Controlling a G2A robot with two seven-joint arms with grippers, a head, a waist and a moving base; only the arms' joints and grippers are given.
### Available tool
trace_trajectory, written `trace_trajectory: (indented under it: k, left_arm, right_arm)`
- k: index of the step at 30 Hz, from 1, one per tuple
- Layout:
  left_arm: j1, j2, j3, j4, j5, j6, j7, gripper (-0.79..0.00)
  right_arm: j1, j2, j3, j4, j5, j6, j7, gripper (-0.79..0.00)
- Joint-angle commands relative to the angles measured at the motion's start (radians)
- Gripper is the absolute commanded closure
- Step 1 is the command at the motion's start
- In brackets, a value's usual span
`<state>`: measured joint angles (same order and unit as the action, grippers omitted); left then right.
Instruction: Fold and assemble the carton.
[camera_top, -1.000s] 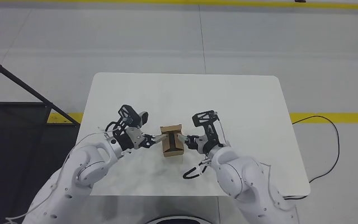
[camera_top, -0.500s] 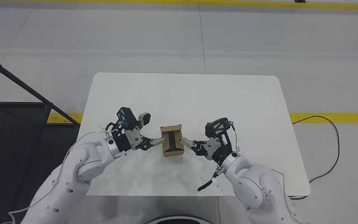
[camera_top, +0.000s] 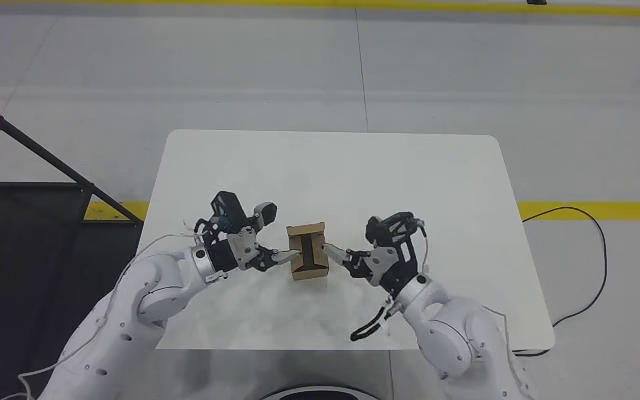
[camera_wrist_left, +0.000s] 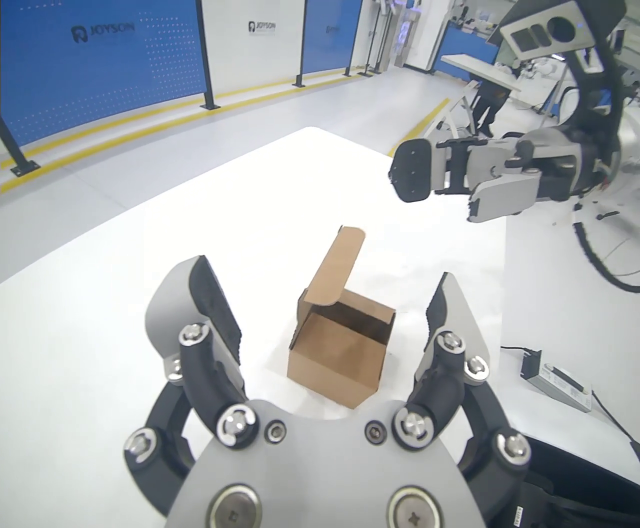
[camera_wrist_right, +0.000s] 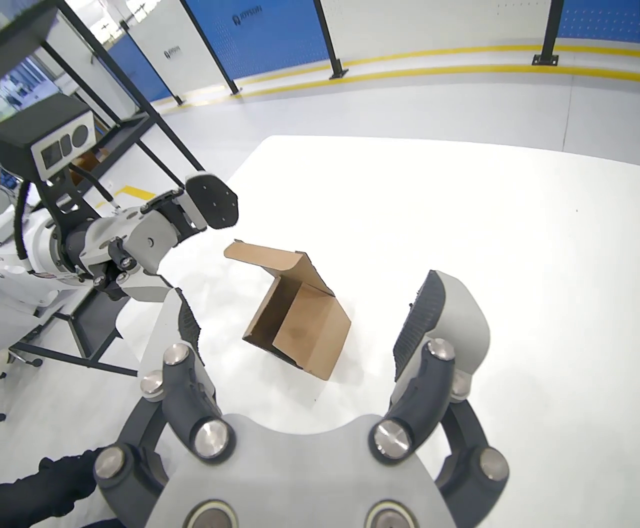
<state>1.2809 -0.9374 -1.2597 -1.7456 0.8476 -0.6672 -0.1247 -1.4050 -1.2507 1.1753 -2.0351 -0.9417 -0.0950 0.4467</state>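
1. The small brown carton (camera_top: 307, 252) stood on the white table (camera_top: 420, 180), towards its front edge, with the top open and one lid flap raised.
2. It looked light and thin-walled, likely to slide or crush. The raised flap and side walls seemed the best holds.
3. The left gripper (camera_top: 274, 257) sat just beside it, jaws spread wide, empty.
4. The right gripper (camera_top: 342, 258) faced the opposite side, likewise spread and empty.

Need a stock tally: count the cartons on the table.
1. The carton sits at the table's near middle, flap up, between the left hand and right hand; neither touches it.
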Motion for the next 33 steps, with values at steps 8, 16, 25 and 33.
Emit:
trace_trajectory:
  k: [8,16,25,33]
  left_arm:
    - [-0.007,-0.004,-0.002,0.011,0.022,0.001,0.039,-0.785]
    - [-0.005,-0.006,0.001,0.001,0.025,0.015,0.035,-0.785]
    - [-0.024,-0.006,-0.021,0.081,0.024,-0.049,0.018,-0.785]
    - [-0.034,-0.006,-0.018,0.142,0.081,-0.116,0.052,-0.785]
  right_arm:
    - [-0.002,0.005,0.020,0.033,0.030,-0.133,-0.066,-0.785]
    - [0.006,0.006,0.014,0.049,0.025,-0.160,-0.067,-0.785]
    - [0.090,0.014,0.005,0.209,-0.095,-0.393,-0.203,-0.785]
    - [0.123,0.012,-0.005,0.253,-0.126,-0.395,-0.236,-0.785]
